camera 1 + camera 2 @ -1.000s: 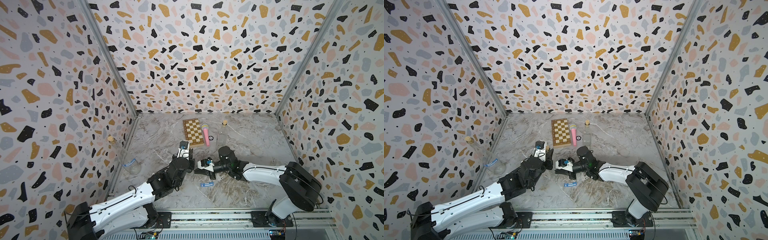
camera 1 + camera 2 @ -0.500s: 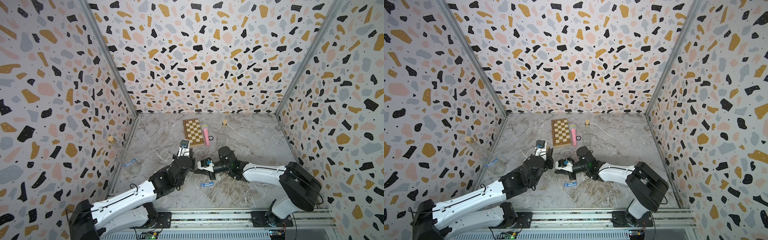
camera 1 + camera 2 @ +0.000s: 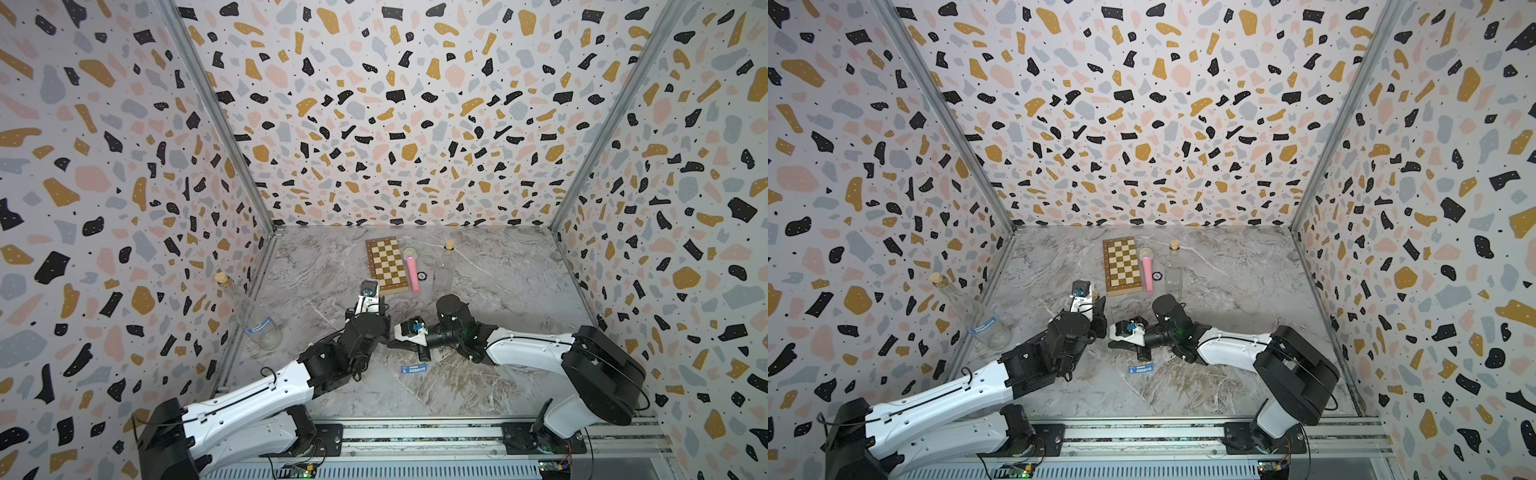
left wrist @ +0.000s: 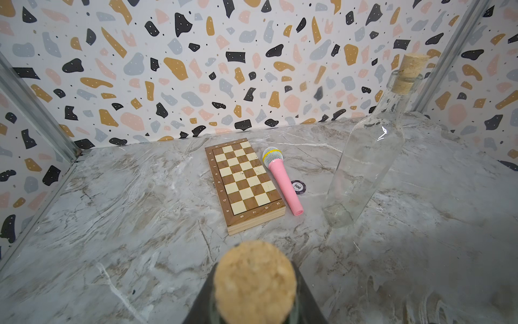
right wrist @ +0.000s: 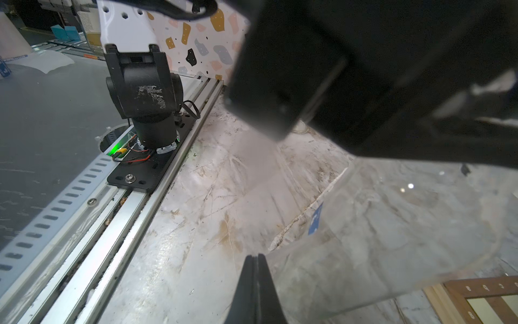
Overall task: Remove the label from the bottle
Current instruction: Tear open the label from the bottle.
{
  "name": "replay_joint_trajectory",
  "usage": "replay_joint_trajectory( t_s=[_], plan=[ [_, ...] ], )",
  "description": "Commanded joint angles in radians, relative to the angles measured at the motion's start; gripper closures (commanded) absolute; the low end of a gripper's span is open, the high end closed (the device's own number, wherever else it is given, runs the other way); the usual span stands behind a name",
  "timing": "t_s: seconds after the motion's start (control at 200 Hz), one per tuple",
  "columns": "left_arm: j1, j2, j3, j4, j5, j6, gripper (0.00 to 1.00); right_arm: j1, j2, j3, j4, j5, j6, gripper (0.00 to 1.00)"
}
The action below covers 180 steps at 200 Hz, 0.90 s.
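1. left gripper [image 3: 379, 311] clamped on the neck of the clear bottle [image 5: 378, 224], with a dark finger [image 4: 201, 308] on each side just under its cork [image 4: 254, 280]
2. right gripper [image 5: 254, 283] closed, both fingers pressed flat together, tips right at the side edge of the clear bottle; can't tell if anything thin is pinched between them
3. clear bottle is just off the chessboard [image 3: 386, 264] at the short edge facing the arm bases; a board corner shows beside the bottle's lower body in the right wrist view; glass barely reads in both top views, so tilt can't be told
4. blue label patch [image 5: 315, 218] shows at the clear bottle's edge, near the right gripper tips but apart from them; can't tell how much of it is stuck down
5. loose blue label [image 3: 414, 368] lies flat on the table [image 3: 519, 291], well off that same chessboard edge toward the bases, beyond the right gripper
6. pink toy microphone [image 3: 412, 270] lies along the chessboard's right long side in a top view, just beside it and roughly parallel
7. poker chip [image 3: 422, 275] just beside the microphone, on the side away from the chessboard
8. second bottle [image 3: 444, 274], clear and corked, upright, farther out from the chessboard on that same side, near the chip
9. third bottle [image 3: 253, 316], corked with a blue label band, well apart from the chessboard on its opposite side, by the left wall
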Motion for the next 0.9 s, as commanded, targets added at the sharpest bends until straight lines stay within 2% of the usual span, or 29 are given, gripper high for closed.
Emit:
replay_joint_trajectory(
  t_s=[0.0,0.395,0.501,0.611,0.706,0.801,0.896],
  plan=[
    [-0.003,0.000,0.043,0.027,-0.033,-0.008,1.00,0.016,-0.035,-0.008,0.015,-0.007,0.009,1.00],
    [-0.005,0.000,0.040,0.027,-0.036,-0.010,1.00,0.033,-0.058,0.013,-0.053,-0.030,0.014,1.00],
    [-0.005,-0.002,0.040,0.025,-0.034,-0.010,1.00,0.050,-0.135,-0.008,-0.079,-0.006,0.029,0.83],
    [-0.007,-0.007,0.038,0.025,-0.038,-0.010,1.00,0.050,-0.230,-0.049,-0.078,0.040,0.058,0.74],
    [-0.007,-0.011,0.037,0.025,-0.042,-0.012,1.00,0.050,-0.284,-0.101,-0.032,0.147,0.085,0.65],
    [-0.008,-0.015,0.039,0.023,-0.058,-0.025,1.00,0.047,-0.288,-0.146,0.042,0.256,0.129,0.57],
    [-0.011,-0.011,0.056,0.006,-0.095,-0.055,1.00,0.048,-0.265,-0.174,0.122,0.262,0.167,0.53]
  ],
)
